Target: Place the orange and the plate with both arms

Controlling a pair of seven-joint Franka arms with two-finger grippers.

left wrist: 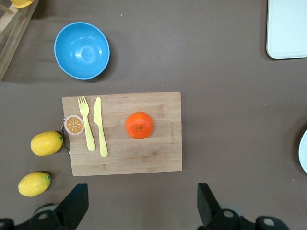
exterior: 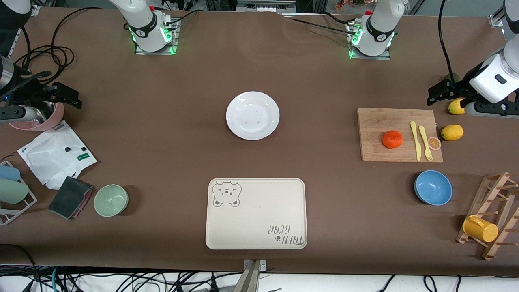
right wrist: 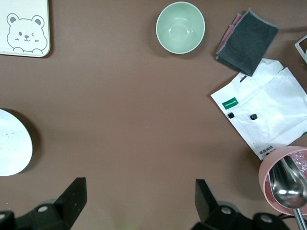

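Both arms waiting at the table ends, orange and plate lying untouched

Front view: the glossy round white plate (exterior: 252,115) is sitting on the brown table (exterior: 162,142) near its middle, farther from the camera than the cream bear tray (exterior: 256,213); the smooth, slightly flattened orange (exterior: 392,139) is resting on the wooden cutting board (exterior: 399,134) toward the left arm's end, beside a yellow knife (exterior: 415,140) and fork (exterior: 425,142). The left gripper (exterior: 438,91) is hovering well apart from the orange, the right gripper (exterior: 65,95) well apart from the plate. Left wrist view: the left gripper (left wrist: 142,203) is standing with fingers spread wide, holding nothing, the orange (left wrist: 139,125) lying whole on the board (left wrist: 158,153) beneath. Right wrist view: the right gripper (right wrist: 139,199) is likewise gaping and empty, the plate (right wrist: 13,143) showing only at the edge
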